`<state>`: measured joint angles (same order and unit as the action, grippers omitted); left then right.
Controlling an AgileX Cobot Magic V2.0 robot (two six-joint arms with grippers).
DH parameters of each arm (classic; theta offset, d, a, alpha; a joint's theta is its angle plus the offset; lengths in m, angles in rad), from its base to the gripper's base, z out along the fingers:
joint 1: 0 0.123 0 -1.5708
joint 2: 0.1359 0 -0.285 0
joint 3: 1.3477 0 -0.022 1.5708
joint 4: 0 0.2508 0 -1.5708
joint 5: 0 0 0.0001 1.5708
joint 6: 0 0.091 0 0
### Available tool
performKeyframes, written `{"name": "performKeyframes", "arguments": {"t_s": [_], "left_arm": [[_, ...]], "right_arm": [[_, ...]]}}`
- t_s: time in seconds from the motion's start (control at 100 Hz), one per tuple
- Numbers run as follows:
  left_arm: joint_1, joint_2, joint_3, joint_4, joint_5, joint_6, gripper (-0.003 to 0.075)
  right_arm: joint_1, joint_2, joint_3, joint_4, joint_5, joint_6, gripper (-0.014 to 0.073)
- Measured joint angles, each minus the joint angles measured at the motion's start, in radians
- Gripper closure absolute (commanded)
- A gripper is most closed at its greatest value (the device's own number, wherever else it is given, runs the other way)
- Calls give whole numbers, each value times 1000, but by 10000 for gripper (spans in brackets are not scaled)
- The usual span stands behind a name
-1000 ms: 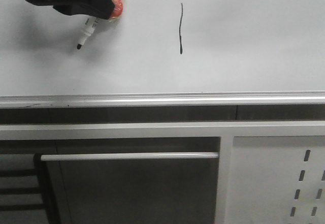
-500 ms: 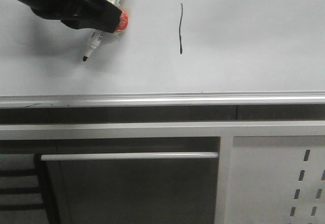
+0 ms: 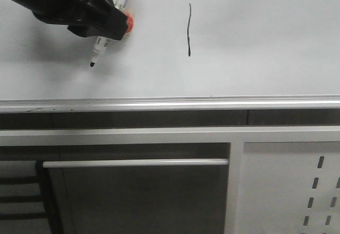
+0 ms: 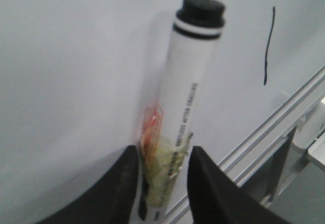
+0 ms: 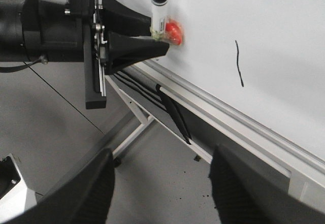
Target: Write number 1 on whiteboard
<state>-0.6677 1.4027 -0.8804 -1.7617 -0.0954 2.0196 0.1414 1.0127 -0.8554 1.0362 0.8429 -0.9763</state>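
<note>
Now, stroke: we are seeing the number 1 (image 3: 188, 29) standing finished on the whiteboard (image 3: 255, 48), a thin, slightly wavy black line above the silver rail (image 3: 170, 104).
Change: over the last second we are carrying the marker (image 3: 106, 29) nearer the stroke and turning it more upright; its black tip is resting on the board, to the left of the line and apart from it.
Left arm: our left gripper (image 4: 161, 183) is opening its jaws around the marker's barrel, with orange tape (image 4: 152, 130) beside the hold.
Right arm: our right gripper (image 5: 161, 176) is waiting off the board with its jaws spread wide and holding nothing.
Meaning: we are judging the writing done; only letting the marker go and drawing back is remaining.
Risk: a slide of the tip would be adding a stray mark.
</note>
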Motion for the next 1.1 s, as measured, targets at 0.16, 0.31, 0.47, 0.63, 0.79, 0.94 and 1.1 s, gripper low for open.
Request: {"name": "performKeyframes", "arguments": {"t_s": [0.16,0.31,0.47,0.63,0.79,0.94,1.1], "left_arm": [[-4,0,4,-14,12,-1,276],[-8,-7,10,-18,-1,-2,241],[-8,-86,34,-18,-90,-6,214],[4,-224,58,-18,-193,-6,219],[14,-395,99,-18,-231,-6,285],[14,-554,142,-18,-271,-6,536],[14,-723,209,-18,-319,-6,741]], "right_arm": [[0,0,0,0,0,0,217],[0,0,0,0,0,0,217],[-5,0,0,-33,0,2,217],[-54,0,0,-37,0,11,234],[-132,-23,0,-42,9,49,395],[-195,-103,0,-38,-12,54,664],[-216,-251,28,-34,-95,57,655]]}}
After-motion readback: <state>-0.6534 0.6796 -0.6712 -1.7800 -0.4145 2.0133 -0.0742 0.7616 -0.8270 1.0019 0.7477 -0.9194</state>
